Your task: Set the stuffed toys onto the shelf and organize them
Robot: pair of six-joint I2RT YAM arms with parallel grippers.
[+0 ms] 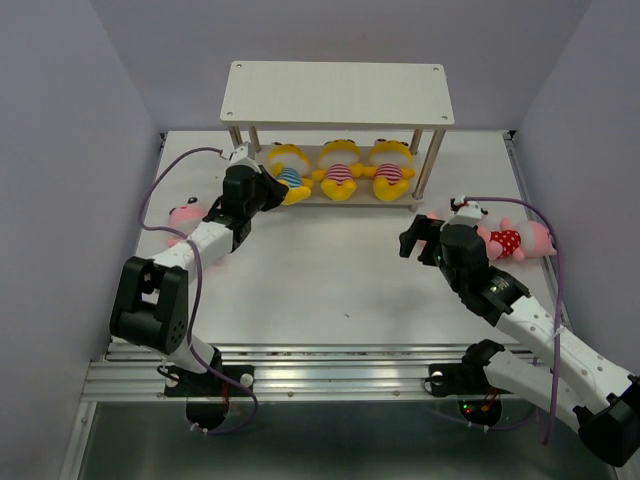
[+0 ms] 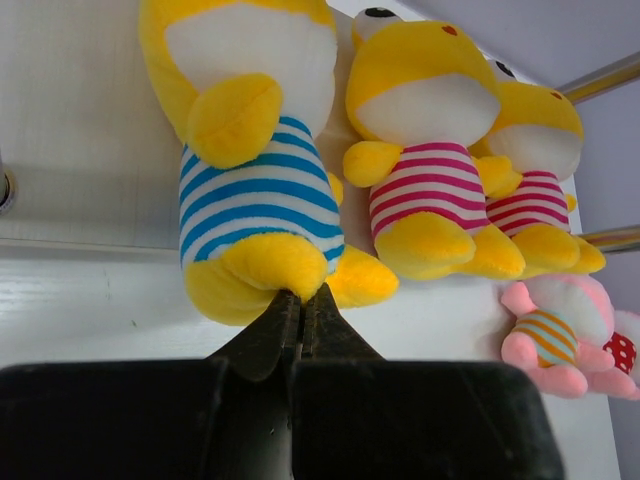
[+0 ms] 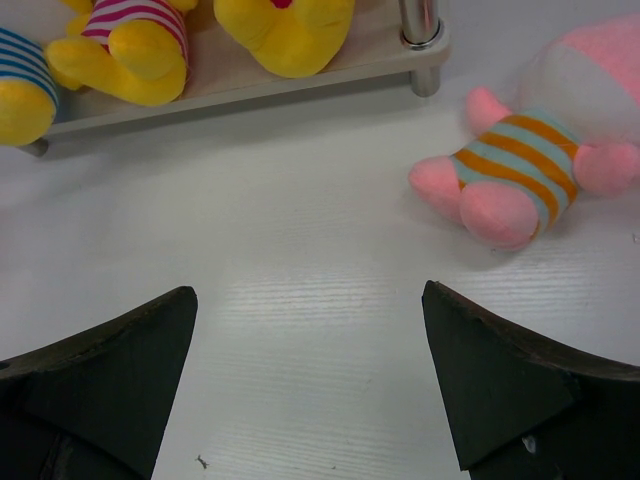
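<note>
Three yellow stuffed toys lie side by side on the lower board of the shelf [image 1: 336, 92]: one in blue stripes [image 2: 255, 190], two in pink stripes [image 2: 425, 180] [image 2: 535, 170]. My left gripper [image 2: 300, 295] is shut, its tips against the blue-striped toy's foot. A pink toy in orange-and-blue stripes [image 3: 515, 160] lies on the table right of the shelf leg [image 3: 420, 20]. My right gripper [image 3: 307, 292] stands open over bare table, short of that toy. A pink toy in red polka dots [image 1: 508, 241] lies further right. Another pink toy [image 1: 186, 214] lies beside the left arm.
The shelf's top board is bare. Grey walls close in the table [image 1: 330, 290] on the left, right and back. A purple cable [image 1: 165, 180] loops from the left arm and another [image 1: 552, 260] runs along the right arm.
</note>
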